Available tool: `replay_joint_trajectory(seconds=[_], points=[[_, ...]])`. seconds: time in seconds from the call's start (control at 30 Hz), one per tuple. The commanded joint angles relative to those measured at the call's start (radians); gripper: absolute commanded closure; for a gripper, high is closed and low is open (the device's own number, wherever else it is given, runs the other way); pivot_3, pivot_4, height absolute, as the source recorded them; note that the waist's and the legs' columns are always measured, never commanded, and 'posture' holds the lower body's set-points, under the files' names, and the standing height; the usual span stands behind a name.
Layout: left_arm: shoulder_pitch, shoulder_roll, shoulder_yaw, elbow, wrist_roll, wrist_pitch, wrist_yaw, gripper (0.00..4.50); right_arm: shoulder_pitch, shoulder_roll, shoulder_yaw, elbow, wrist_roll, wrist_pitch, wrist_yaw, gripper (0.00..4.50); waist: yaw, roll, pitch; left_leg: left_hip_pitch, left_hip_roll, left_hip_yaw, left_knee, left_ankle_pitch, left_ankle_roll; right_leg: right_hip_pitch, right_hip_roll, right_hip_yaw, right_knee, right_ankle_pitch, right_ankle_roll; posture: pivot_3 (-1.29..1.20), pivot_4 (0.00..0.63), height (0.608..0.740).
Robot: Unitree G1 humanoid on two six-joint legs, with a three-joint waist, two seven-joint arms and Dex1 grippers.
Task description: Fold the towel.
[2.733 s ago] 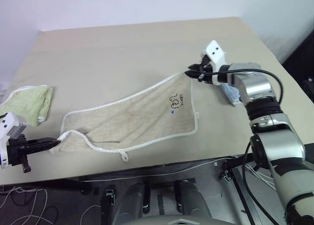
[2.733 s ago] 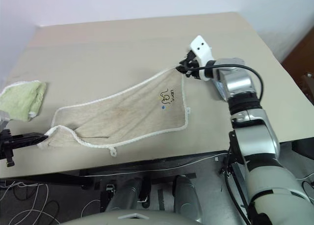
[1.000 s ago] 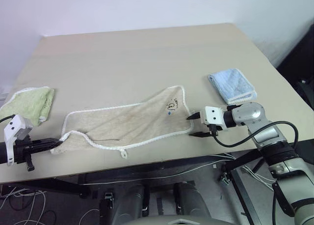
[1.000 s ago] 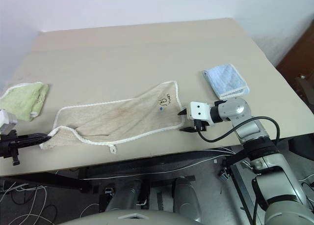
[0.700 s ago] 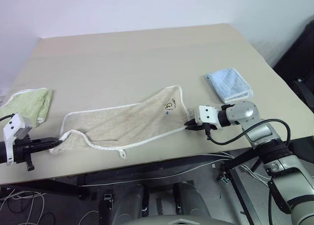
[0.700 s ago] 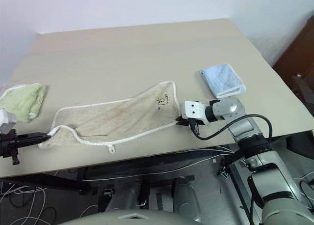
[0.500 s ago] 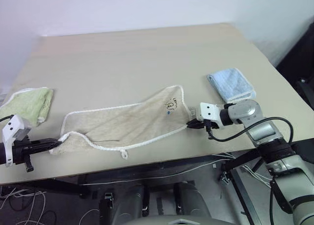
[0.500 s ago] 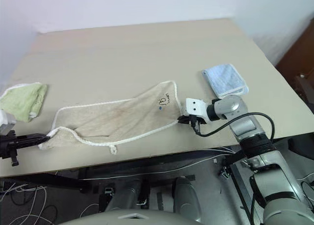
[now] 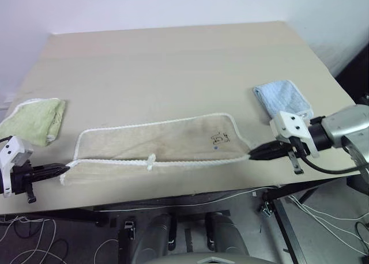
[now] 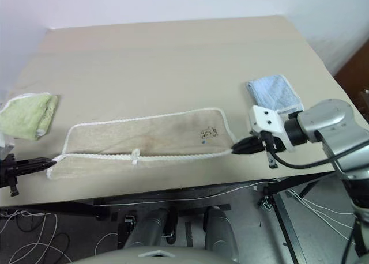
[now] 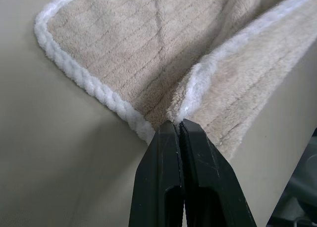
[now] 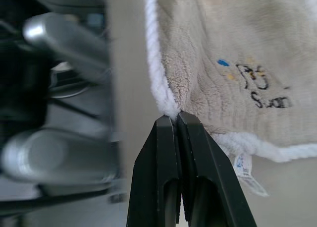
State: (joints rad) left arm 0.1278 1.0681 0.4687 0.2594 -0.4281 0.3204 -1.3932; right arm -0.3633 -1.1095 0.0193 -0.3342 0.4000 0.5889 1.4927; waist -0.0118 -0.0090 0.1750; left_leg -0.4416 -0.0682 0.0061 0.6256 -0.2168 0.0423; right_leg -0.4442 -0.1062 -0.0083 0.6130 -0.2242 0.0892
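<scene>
Both claws are clamped on the beige towel point(image 9: 155, 149): the left gripper point(image 9: 62, 169) is closed on the near left corner, and the right gripper point(image 9: 253, 155) is closed on the near right corner, the white corded hem being pinched between each pair of black fingers, as is seen in the wrist views. Stretched between them, the towel is laid as a long band across the near part of the tan table point(image 9: 173, 62), with its near edge raised and drawn taut close to the table's front edge and its far edge resting flat on the surface. A small embroidered mark point(image 9: 219, 139) is seen near the right end, and a little white loop point(image 9: 151, 161) is seen on the near hem. A folded green cloth point(image 9: 31, 121) is placed well apart on the left, and a folded blue cloth point(image 9: 282, 98) lies just beyond the right gripper. By all appearances, the first fold is being set up. For the next move, both held corners would probably need to be carried together, level and in step, over to the far edge, so that the hems are matched before being released.
</scene>
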Motion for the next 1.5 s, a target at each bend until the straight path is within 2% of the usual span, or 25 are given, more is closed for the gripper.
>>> replay_joint_trajectory(seconds=[0.03, 0.27, 0.37, 0.7, 0.83, 1.03, 1.17, 1.3, 1.5], points=[[0.041, 0.022, 0.072, -0.046, -0.029, 0.017, -0.015, 4.50, 0.071, -0.062, -0.096, -0.081, 0.062, 0.024, 0.016, 4.48, -0.003, 0.000, 0.000, 0.000, 0.000, 0.000, 0.000, 0.000, 0.000, 0.000, 0.000, 0.000, 0.000, 0.000, 0.000, 0.00, 0.150, 0.740], [0.132, 0.052, 0.158, -0.084, -0.045, 0.065, -0.056, 4.50, 0.251, -0.147, -0.227, -0.125, 0.102, 0.005, 0.048, 4.48, -0.001, 0.000, 0.000, 0.000, 0.000, 0.000, 0.000, 0.000, 0.000, 0.000, 0.000, 0.000, 0.000, 0.000, 0.000, 0.00, 0.150, 0.740], [0.167, 0.067, 0.182, -0.072, -0.038, 0.055, -0.083, 4.50, 0.280, -0.158, -0.248, -0.118, 0.109, -0.014, 0.048, 4.48, -0.001, 0.000, 0.000, 0.000, 0.000, 0.000, 0.000, 0.000, 0.000, 0.000, 0.000, 0.000, -0.001, 0.000, 0.000, 0.00, 0.150, 0.740], [0.016, 0.159, 0.185, 0.137, -0.036, 0.021, -0.119, 4.50, 0.116, -0.103, -0.060, 0.083, 0.017, -0.149, 0.010, 4.48, -0.002, 0.000, 0.000, 0.000, 0.000, 0.001, 0.001, 0.000, 0.000, 0.000, 0.000, 0.000, -0.001, 0.000, 0.000, 0.00, 0.150, 0.740], [-0.069, 0.186, 0.121, 0.253, -0.015, -0.036, -0.151, 4.50, -0.004, -0.074, 0.003, 0.181, 0.001, -0.172, 0.007, 4.48, -0.005, 0.001, 0.000, 0.000, 0.000, 0.001, 0.001, 0.000, 0.000, -0.001, 0.000, 0.000, -0.001, 0.000, 0.000, 0.00, 0.150, 0.740], [-0.243, 0.152, -0.038, 0.356, 0.016, -0.110, -0.152, 4.50, -0.194, 0.001, 0.116, 0.421, -0.084, -0.237, 0.011, 4.48, -0.004, 0.002, 0.000, 0.000, 0.000, 0.002, 0.001, 0.000, 0.000, -0.001, 0.000, 0.000, 0.000, 0.000, 0.000, 0.00, 0.150, 0.740], [-0.378, 0.152, -0.146, 0.510, 0.099, -0.224, -0.128, 4.50, -0.293, 0.057, 0.173, 0.529, -0.116, -0.234, 0.026, 4.48, -0.003, 0.002, 0.000, -0.001, 0.000, 0.002, 0.002, 0.000, 0.000, -0.002, 0.000, 0.000, 0.001, 0.001, 0.001, 0.00, 0.150, 0.740], [-0.569, 0.094, -0.217, 0.654, 0.138, -0.294, -0.075, 4.50, -0.355, 0.113, 0.227, 0.609, -0.160, -0.260, 0.025, 4.48, -0.001, 0.001, 0.000, -0.001, -0.001, 0.002, 0.004, 0.000, 0.000, -0.002, 0.000, -0.001, 0.004, 0.003, 0.004, 0.00, 0.150, 0.740], [-0.708, 0.012, -0.273, 0.785, 0.193, -0.407, -0.047, 4.50, -0.404, 0.190, 0.246, 0.693, -0.200, -0.281, 0.012, 4.48, -0.001, 0.001, 0.000, -0.001, -0.002, 0.002, 0.007, 0.000, 0.001, -0.002, 0.000, -0.001, 0.006, 0.005, 0.008, 0.00, 0.150, 0.740]])
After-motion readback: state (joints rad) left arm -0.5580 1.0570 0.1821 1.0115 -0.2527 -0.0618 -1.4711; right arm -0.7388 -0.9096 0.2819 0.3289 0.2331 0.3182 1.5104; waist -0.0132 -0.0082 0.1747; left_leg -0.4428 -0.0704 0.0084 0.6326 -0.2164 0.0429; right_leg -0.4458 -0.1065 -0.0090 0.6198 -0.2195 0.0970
